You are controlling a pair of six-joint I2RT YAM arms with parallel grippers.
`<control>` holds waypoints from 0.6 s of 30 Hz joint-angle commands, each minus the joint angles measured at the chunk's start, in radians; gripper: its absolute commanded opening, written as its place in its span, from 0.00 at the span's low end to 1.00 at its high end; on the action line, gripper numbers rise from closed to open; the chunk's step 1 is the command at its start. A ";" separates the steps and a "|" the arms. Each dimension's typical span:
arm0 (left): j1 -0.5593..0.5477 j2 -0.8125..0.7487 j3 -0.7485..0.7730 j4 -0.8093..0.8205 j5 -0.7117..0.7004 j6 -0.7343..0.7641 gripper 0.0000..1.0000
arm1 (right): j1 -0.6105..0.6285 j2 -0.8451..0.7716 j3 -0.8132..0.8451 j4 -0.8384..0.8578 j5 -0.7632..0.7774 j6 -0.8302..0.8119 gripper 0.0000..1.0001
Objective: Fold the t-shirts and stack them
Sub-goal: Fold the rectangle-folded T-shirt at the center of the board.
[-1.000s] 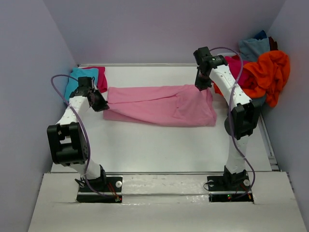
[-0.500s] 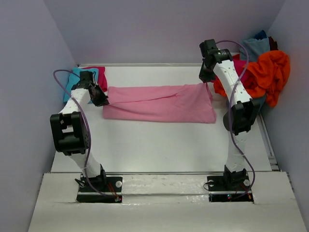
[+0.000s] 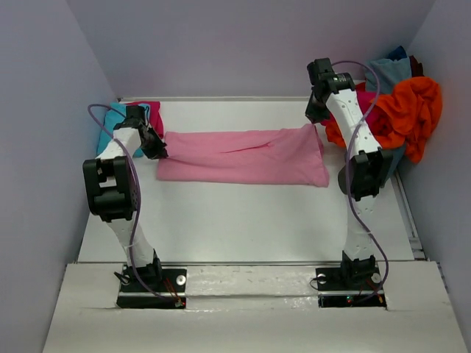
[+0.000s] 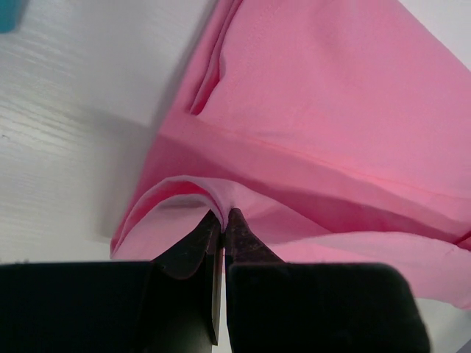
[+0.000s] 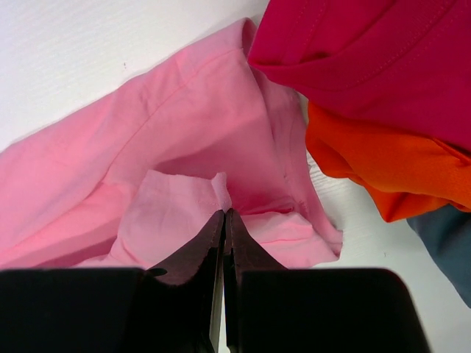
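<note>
Far left, back corner: turquoise shirt (image 3: 109, 126) with a magenta piece (image 3: 153, 112) just beside it. Both sit on the counter (image 3: 243, 220), partly hidden behind the left arm.

Left gripper (image 4: 222, 218): jaws closed together, pinching a raised fold of the pink shirt (image 3: 243, 156) at its left end. The cloth tents up into the tips; the layers around the pinch sag toward the counter.

Pink shirt: a long band across the back half of the counter, running left to right, doubled over lengthwise with the layers showing. A crease runs along its upper part. The left end is at the left gripper, the right end at the right gripper.

Right gripper (image 5: 224, 215): jaws fully closed on a small peak of pink cloth at the shirt's back right corner.

Right of that, a loose pile at the right wall: magenta shirt (image 5: 368, 51) just beside the pink corner (can't tell if touching), orange shirt (image 3: 412, 110) bunched to its right, grey-blue shirt (image 3: 386, 72) behind them. Another grey-blue patch shows below the orange in the right wrist view.
</note>
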 commanded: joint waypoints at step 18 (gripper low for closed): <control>-0.011 0.124 0.199 -0.038 -0.020 -0.011 0.06 | -0.056 0.068 0.098 0.067 -0.005 -0.012 0.07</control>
